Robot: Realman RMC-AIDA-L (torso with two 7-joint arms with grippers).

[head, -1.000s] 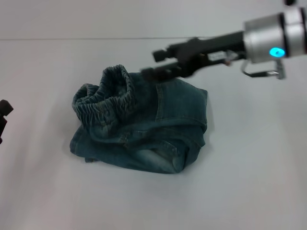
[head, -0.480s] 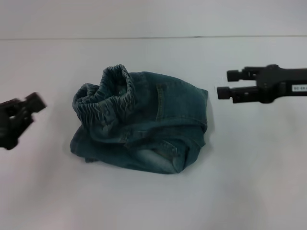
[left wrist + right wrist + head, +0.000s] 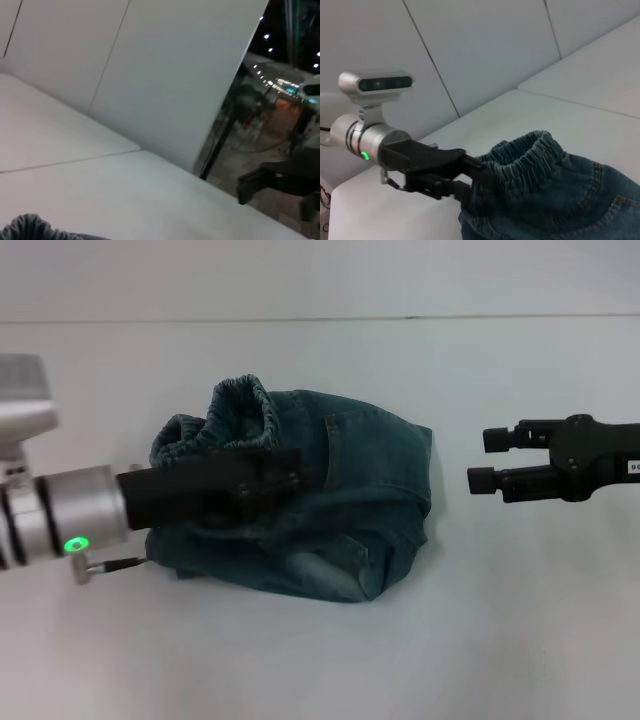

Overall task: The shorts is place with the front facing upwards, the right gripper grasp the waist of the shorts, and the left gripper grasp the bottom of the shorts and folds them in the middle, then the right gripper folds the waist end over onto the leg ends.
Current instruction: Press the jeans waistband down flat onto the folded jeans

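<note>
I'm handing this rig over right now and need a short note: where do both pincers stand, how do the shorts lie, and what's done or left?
Left pincer: reached in over the shorts, at the waist; whether it grips cannot be told.
Right pincer: open, empty, beside the shorts' right edge, off the cloth.
Shorts: a bunched heap mid-table, gathered waistband standing up on the left, leg hems hidden underneath or tucked in.
Done: some folding, but untidy.
Left: waist does not lie flat over the leg ends; probably needs smoothing or refolding.

Blue-green faded denim shorts (image 3: 340,500) lie on a plain white table (image 3: 520,620).
</note>
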